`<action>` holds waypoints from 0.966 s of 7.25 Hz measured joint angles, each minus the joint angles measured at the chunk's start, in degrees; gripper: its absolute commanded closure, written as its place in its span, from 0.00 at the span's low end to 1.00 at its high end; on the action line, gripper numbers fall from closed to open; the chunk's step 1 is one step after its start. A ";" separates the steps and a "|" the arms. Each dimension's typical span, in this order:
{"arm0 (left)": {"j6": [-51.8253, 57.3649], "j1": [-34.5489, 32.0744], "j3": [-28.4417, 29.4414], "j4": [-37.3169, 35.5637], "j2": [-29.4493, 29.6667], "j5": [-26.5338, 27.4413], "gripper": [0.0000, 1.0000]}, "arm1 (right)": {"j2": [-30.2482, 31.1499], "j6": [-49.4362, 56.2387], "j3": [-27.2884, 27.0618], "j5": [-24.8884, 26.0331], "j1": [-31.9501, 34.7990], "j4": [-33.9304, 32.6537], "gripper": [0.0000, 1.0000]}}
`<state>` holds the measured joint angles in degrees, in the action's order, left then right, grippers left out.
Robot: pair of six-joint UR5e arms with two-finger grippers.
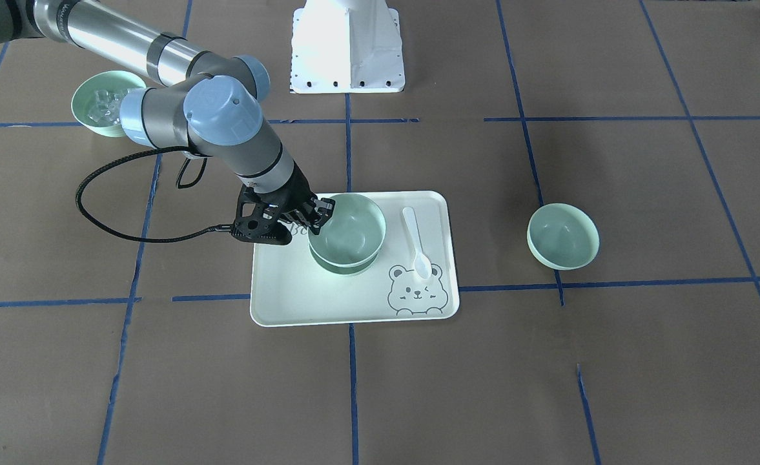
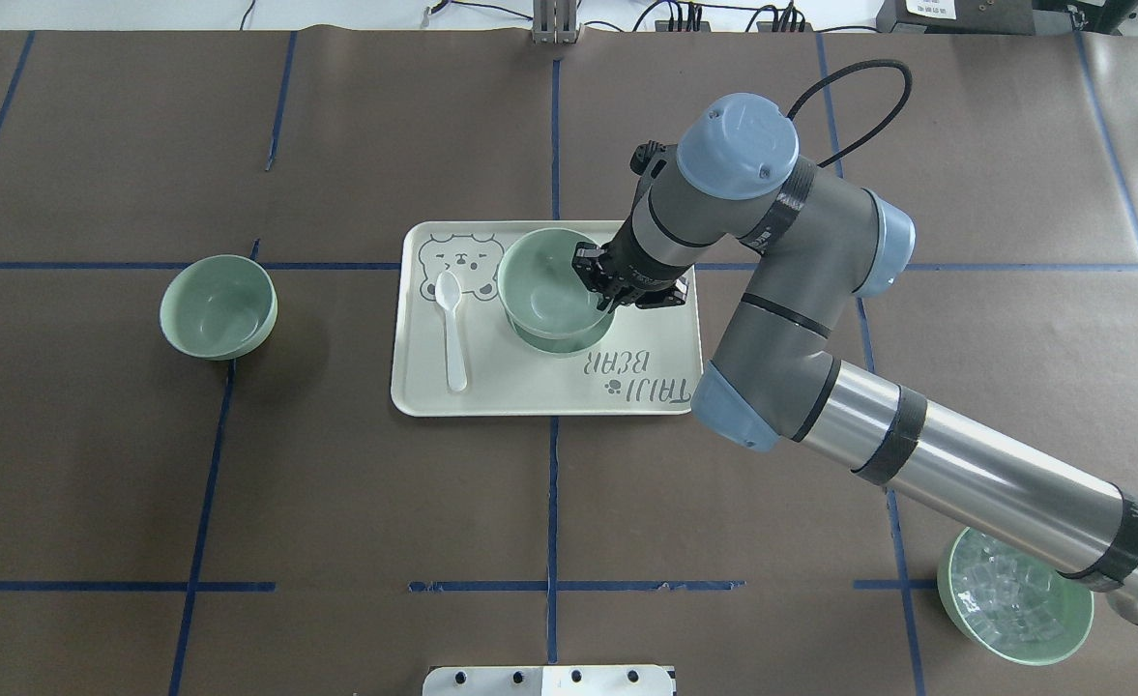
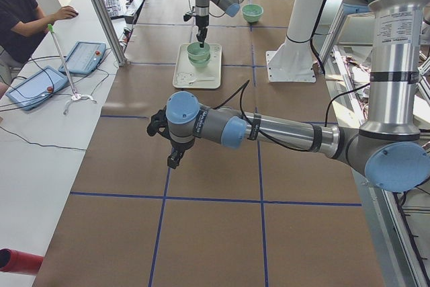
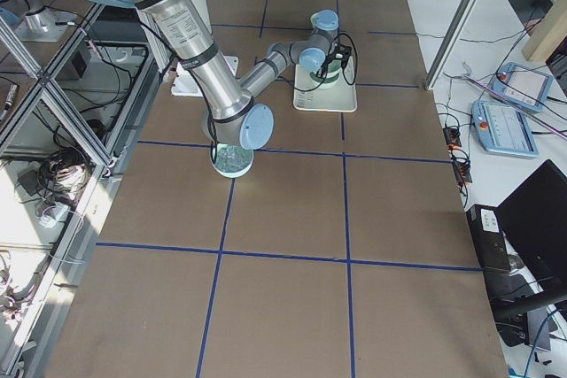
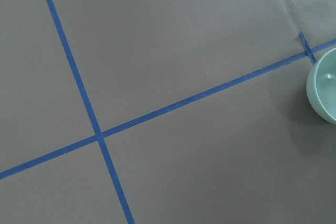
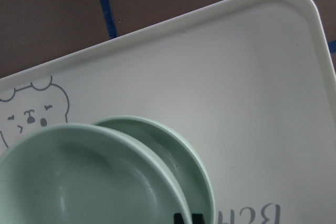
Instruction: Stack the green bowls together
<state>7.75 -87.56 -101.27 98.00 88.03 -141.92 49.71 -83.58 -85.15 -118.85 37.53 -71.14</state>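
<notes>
The right gripper pinches one small round mint-green plastic bowl by its rim, seating it in a second bowl mid-table; the third bowl, on the robot's left side, is unstacked.

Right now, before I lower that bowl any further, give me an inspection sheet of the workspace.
Surface: table papered brown with a blue tape grid.
Job's things: upper green bowl, tilted, sits partly in the lower green bowl on the tray; third green bowl stands apart on the robot's left side.
Clutter: white spoon lies on the tray; ice bowl is partly under the right arm.
Pincers: right pincer is shut on the upper green bowl's rim; left pincer hangs over bare table, open or shut cannot be told.
Cables: black cable loops off the right wrist.
Surroundings: operator is seated at the side bench.
</notes>
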 measured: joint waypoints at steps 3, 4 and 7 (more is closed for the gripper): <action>0.05 0.11 0.04 0.00 0.03 0.04 0.00 | -1.28 -3.58 1.14 1.71 -0.10 0.06 0.00; -0.43 0.51 0.08 0.00 0.11 0.06 0.00 | -1.60 -4.18 1.26 2.32 0.00 0.30 0.00; -22.36 10.74 -0.21 5.40 3.13 4.26 0.00 | 3.22 -3.10 -3.36 -3.47 5.71 0.49 0.00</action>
<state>-14.61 -76.83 -101.49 103.40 91.16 -137.66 52.93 -86.68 -88.51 -122.32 43.24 -70.65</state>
